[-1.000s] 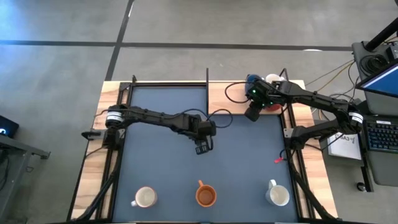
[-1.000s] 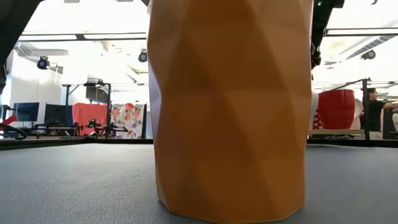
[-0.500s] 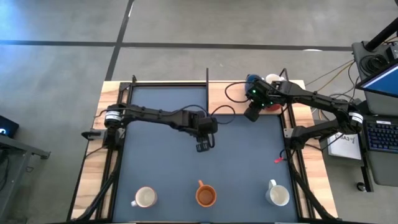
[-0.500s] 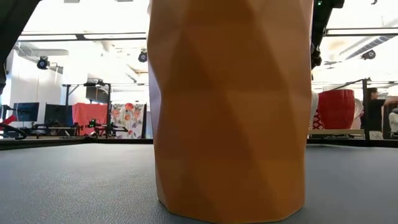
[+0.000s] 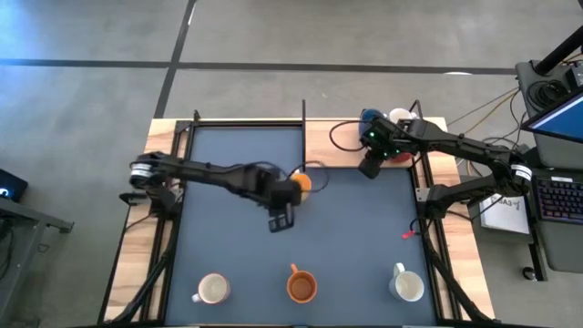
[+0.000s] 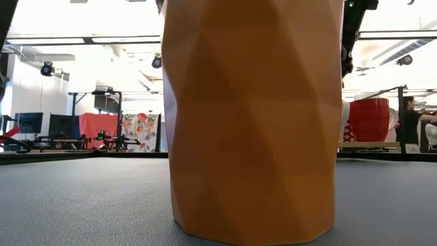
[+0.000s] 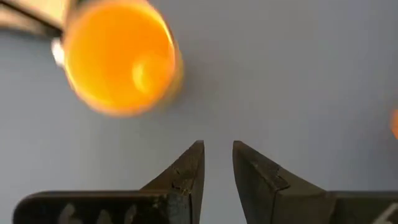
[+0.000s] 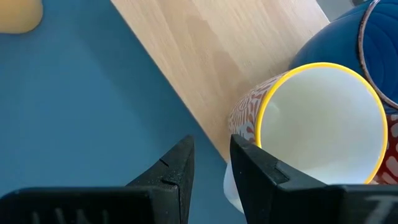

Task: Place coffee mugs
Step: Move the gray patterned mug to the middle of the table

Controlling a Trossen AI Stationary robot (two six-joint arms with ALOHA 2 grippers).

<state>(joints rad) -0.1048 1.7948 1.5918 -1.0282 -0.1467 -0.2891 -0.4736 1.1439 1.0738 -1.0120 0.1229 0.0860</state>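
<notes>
Three ceramic mugs [image 5: 301, 287] are standing along the mat's near edge; the left gripper [image 7: 217, 163], fingers slightly parted and empty, is hovering beside the yellow-orange mug [image 7: 118, 57]; next move: close on it; the right gripper [image 8: 211, 155], parted, is waiting at the far cluster.

Table [image 5: 155, 255]: light wood top, edges visible at left, right and top of frame. Dark blue-grey mat [image 5: 355, 237] covers most of top. On mat, lower part of frame, row of three mugs, well apart: white mug [image 5: 211, 290] lower left, orange-brown mug [image 5: 301, 286] lower centre, second white mug [image 5: 408, 286] lower right. Yellow-orange mug [image 5: 301, 182] on mat, upper centre. Blue mug [image 5: 368, 117] on wood strip, upper right.
</notes>
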